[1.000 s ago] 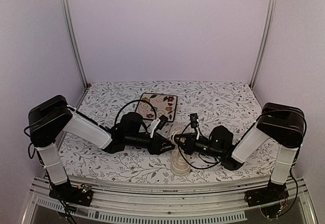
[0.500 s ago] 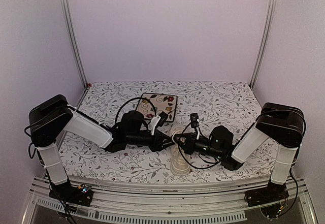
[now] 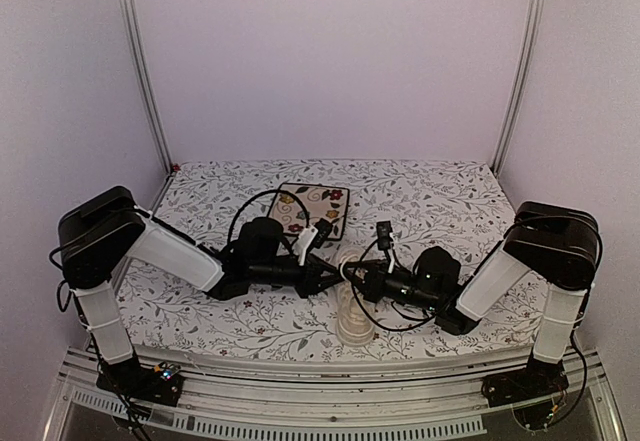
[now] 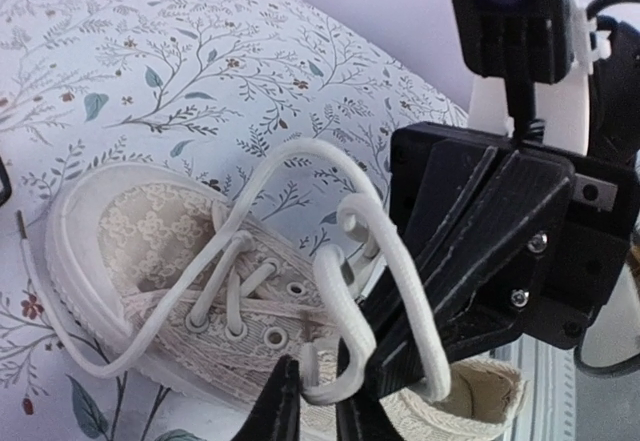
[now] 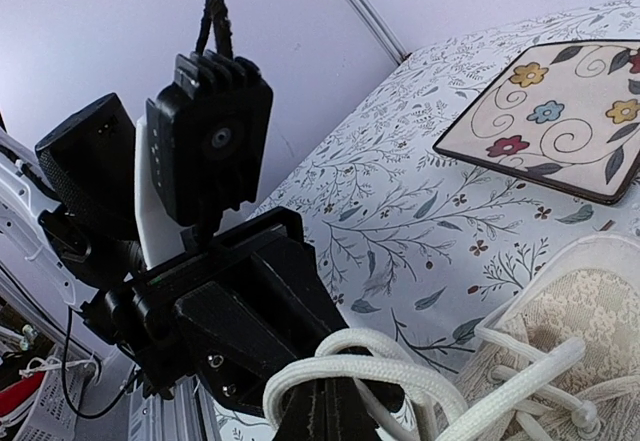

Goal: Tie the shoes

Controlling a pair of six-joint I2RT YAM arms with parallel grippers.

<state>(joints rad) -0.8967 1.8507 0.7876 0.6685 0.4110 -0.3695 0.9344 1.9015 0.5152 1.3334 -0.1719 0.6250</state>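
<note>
The sneaker (image 3: 353, 326) lay on the floral surface (image 3: 440, 196) near its front edge, between the two arms, with both claws meeting over its upper end. The tying looked mid-way at best: the laces (image 4: 335, 261) were threaded through the eyelets and lifted into two slack loops above the tongue, but no tightened knot or finished bow could be seen, and one free end trailed across the surface beside the sole. The left claw (image 4: 315, 406) had its fingers drawn in on a loop of lace at the bottom of its wrist view; the right claw (image 5: 322, 411) appeared pressed together, with lace strands draped around its tip. What seemed left was to cross the loops, pass one through and pull both snug. The square flowered plate (image 3: 315, 208) sat farther back, apart from the sneaker and out of the working area. The tighter constraint was the claws themselves, nearly touching over the shoe, with the wrist cameras and cables crowded close around the loops.
</note>
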